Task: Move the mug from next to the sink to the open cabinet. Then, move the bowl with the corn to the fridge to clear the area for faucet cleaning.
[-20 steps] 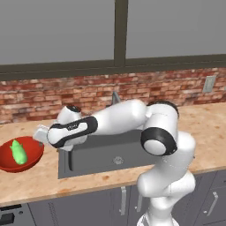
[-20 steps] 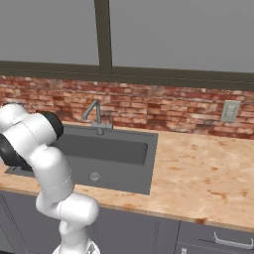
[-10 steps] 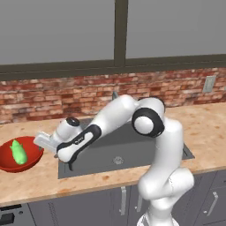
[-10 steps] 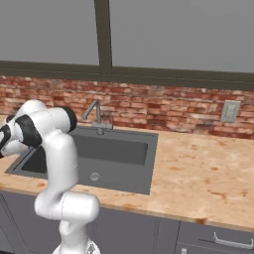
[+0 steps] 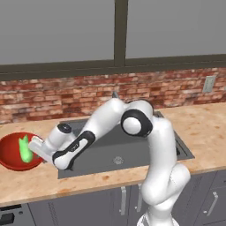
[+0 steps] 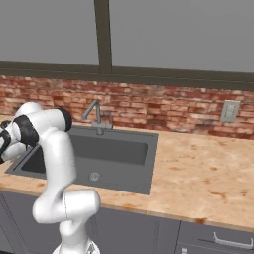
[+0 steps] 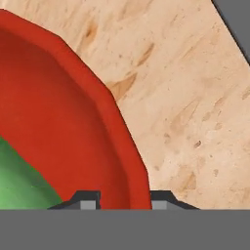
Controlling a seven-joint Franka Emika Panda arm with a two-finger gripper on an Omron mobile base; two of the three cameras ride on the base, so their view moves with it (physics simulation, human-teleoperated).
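The red bowl sits on the counter left of the sink, with the light-green corn lying in it. My gripper is lowered onto the bowl's right rim. In the hand view the gripper straddles the red bowl's rim: one fingertip is inside near the corn, the other outside over the counter. The jaws are drawn in against the rim. The faucet stands behind the sink. The mug, open cabinet and fridge are out of view.
A light wood-look counter runs right of the sink, with a brick backsplash and a wall outlet behind it. Grey drawers and cabinet doors sit under the counter edge. My arm reaches across the sink's left half.
The arm has lowered a little onto the bowl's right rim. The jaws, wide before, have narrowed onto the rim.
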